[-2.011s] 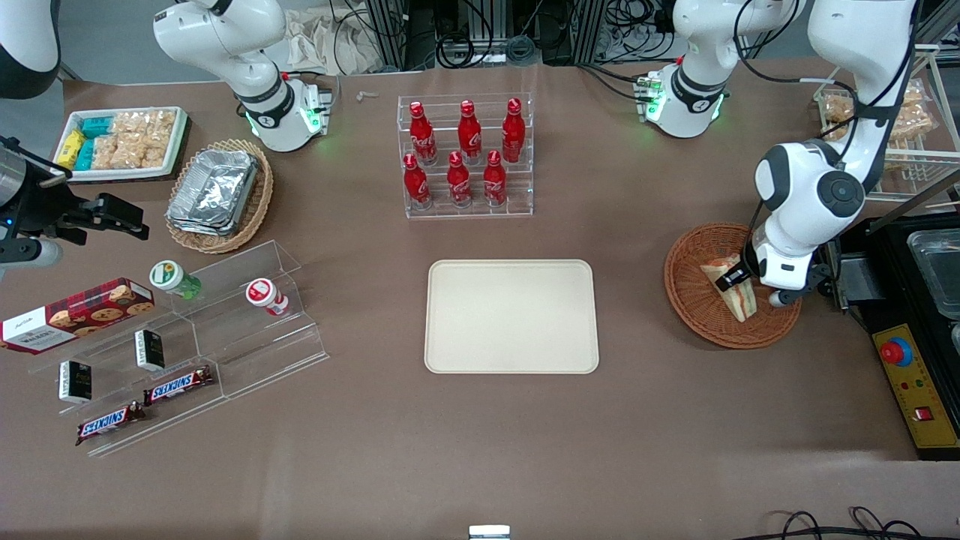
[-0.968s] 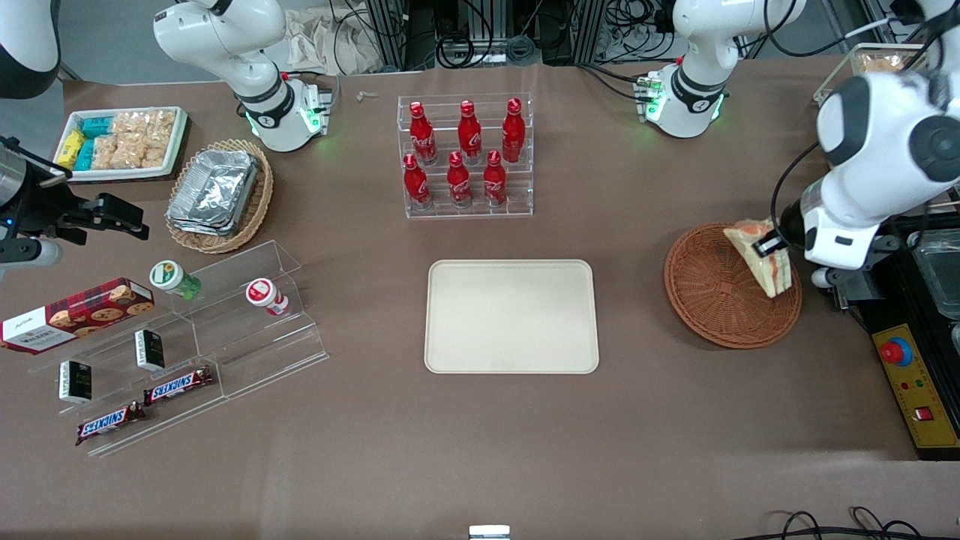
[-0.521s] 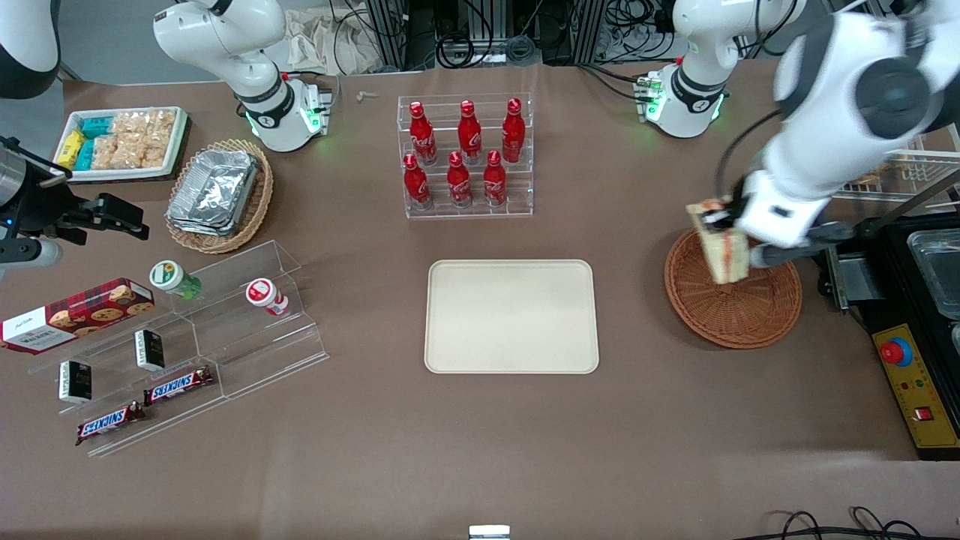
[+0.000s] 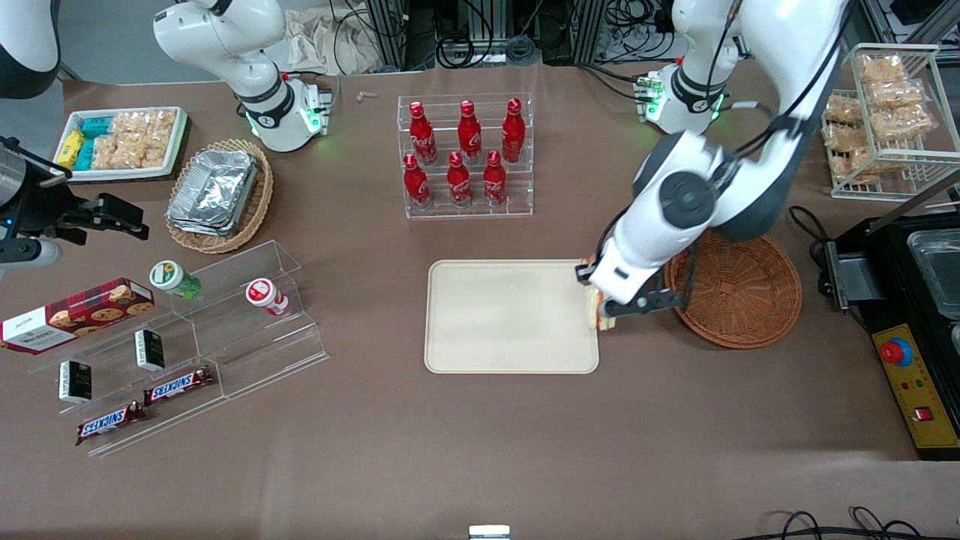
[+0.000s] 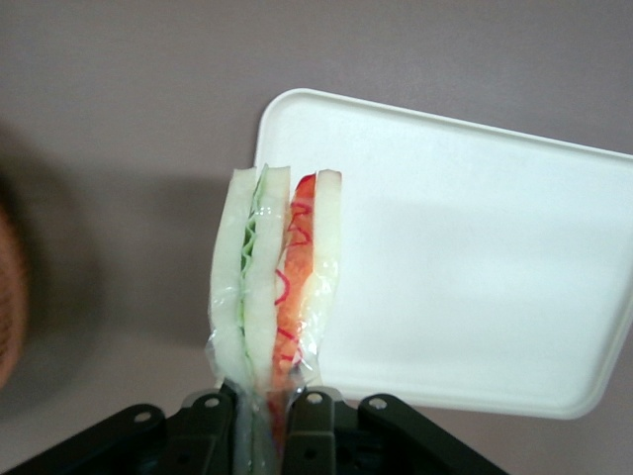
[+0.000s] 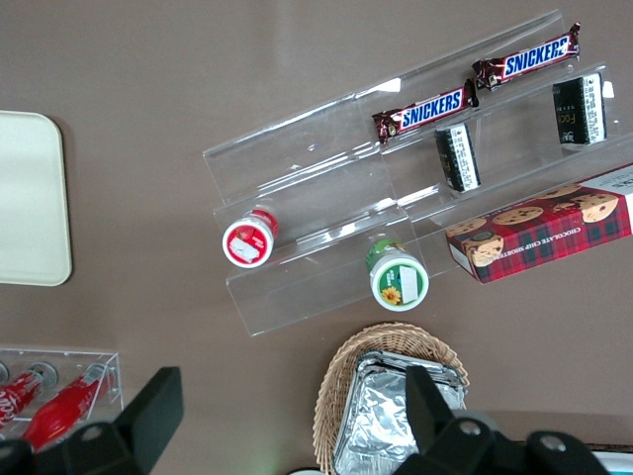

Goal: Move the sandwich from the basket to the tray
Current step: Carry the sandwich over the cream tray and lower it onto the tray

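Observation:
My left gripper (image 4: 598,300) is shut on the wrapped sandwich (image 4: 600,315) and holds it in the air over the tray's edge on the basket's side. In the left wrist view the gripper (image 5: 259,421) pinches the sandwich (image 5: 277,287), whose white bread, green and red layers point down at the tray (image 5: 465,267). The cream-beige tray (image 4: 502,315) lies mid-table. The reddish-brown wicker basket (image 4: 742,300) stands beside it toward the working arm's end, with nothing in it; the arm covers part of its rim.
A clear rack of red bottles (image 4: 465,157) stands farther from the front camera than the tray. Clear shelves with snacks (image 4: 180,337), a tan basket of foil trays (image 4: 217,191) and a white snack tray (image 4: 120,142) lie toward the parked arm's end. A wire rack (image 4: 885,120) and black machine (image 4: 915,300) flank the basket.
The gripper lifted the sandwich out of the basket and carried it sideways to the tray's near edge. The basket is left with nothing in it.

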Robot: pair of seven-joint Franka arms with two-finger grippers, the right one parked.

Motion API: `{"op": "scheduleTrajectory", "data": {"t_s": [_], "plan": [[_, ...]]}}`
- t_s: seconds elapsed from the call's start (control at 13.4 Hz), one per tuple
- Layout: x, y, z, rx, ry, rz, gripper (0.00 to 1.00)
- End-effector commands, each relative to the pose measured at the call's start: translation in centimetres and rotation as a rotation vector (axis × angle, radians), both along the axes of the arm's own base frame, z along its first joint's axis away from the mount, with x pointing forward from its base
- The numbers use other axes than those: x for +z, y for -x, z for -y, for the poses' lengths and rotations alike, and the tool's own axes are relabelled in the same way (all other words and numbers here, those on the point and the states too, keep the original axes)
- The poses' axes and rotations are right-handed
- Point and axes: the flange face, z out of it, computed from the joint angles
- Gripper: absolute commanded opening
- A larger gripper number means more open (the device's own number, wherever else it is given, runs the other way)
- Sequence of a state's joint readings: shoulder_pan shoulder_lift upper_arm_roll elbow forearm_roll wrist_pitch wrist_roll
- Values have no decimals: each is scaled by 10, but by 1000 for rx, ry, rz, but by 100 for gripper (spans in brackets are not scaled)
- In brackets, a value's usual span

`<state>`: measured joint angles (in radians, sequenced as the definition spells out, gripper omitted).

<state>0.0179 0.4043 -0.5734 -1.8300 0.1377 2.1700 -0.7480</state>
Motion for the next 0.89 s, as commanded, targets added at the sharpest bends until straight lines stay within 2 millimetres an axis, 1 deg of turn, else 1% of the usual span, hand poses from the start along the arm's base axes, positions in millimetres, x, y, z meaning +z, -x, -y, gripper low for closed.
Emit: {"op": "scheduleTrajectory", "data": {"t_s": [0.0, 0.07, 0.15, 0.3, 0.45, 0.52, 0.6, 0.67, 0.82], "plan": [[-46, -15, 22, 30, -9, 71, 3], [-62, -15, 25, 32, -30, 88, 3], [-75, -12, 31, 10, -50, 97, 4], [-99, -10, 36, -11, -55, 93, 5], [-106, -9, 39, -21, -50, 95, 6], [-106, -8, 41, -25, -50, 95, 11], [-106, -8, 41, -25, -50, 95, 46], [-106, -8, 41, -31, -51, 97, 99], [-105, -10, 39, -24, -49, 99, 100]]}}
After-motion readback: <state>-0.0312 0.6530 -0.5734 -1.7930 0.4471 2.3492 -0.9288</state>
